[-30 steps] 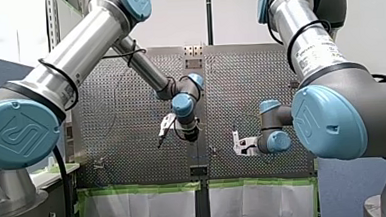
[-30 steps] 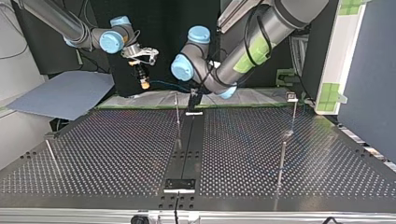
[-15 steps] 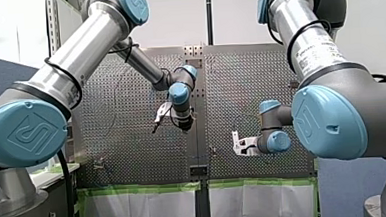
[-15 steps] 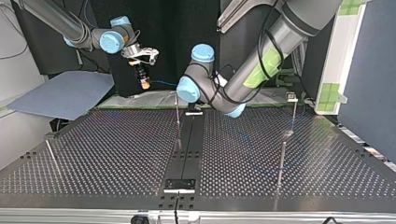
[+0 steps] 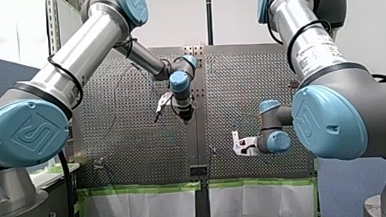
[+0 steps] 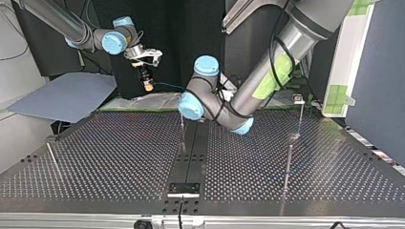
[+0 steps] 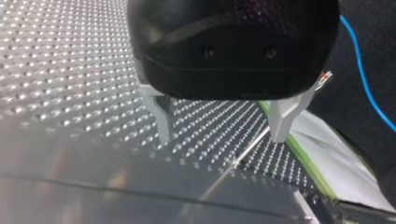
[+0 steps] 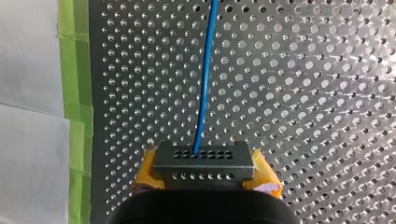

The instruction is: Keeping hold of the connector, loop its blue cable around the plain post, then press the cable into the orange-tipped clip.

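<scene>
**Right wrist view.** The right gripper (image 8: 204, 176) is clamped on the dark grey connector (image 8: 203, 158), with a yellow pad (image 8: 145, 173) against each end. The blue cable (image 8: 205, 84) leaves the connector's forward face and runs straight ahead above the perforated table (image 8: 303, 93). A strip of green tape (image 8: 74, 93) edges the table to one side of the connector.

**Left wrist view.** The left gripper (image 7: 223, 126) hangs over the table, its two metal fingers (image 7: 161, 116) spread wide with nothing between them. The connector is out of sight here. Only a length of its cable shows, beside the gripper.

**Top view.** The connector's gripper is held in the air above the table's far side. The cable trails from it toward the left arm's wrist (image 6: 193, 102), which hides the left gripper. A thin post (image 6: 182, 129) stands nearer the camera than the connector, just beside that wrist.

**Front view.** Only this view shows both grippers together. The left one is well apart from the connector's gripper, further out over the table. The connector itself is too small to make out.
</scene>
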`<state>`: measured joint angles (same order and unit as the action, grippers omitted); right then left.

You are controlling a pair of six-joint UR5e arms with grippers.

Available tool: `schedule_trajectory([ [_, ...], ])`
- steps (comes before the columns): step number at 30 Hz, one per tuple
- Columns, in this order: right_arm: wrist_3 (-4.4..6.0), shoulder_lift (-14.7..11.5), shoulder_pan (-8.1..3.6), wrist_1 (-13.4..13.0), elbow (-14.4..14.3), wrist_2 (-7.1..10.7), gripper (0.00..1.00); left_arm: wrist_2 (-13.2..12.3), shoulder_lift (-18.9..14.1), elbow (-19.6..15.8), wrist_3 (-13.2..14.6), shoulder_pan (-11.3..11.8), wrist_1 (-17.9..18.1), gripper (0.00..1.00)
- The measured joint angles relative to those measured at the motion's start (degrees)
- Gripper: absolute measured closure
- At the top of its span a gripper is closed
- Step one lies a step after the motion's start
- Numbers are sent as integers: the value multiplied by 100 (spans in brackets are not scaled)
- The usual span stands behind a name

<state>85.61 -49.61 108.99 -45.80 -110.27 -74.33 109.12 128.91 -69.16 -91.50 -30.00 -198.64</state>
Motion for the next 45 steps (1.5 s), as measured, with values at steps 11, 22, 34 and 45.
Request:
schedule_trajectory([
  [11,2,2,3,8,0,6,100,-12,5,550,73,107,-560,0],
  [22,9,3,4,16,0,11,100,147,6,191,274,25,-1201,0],
  [34,10,2,4,11,2,49,100,-160,90,184,370,-24,-1897,0],
  [45,10,0,5,13,9,91,100,-494,494,724,164,-1,-2520,0],
])
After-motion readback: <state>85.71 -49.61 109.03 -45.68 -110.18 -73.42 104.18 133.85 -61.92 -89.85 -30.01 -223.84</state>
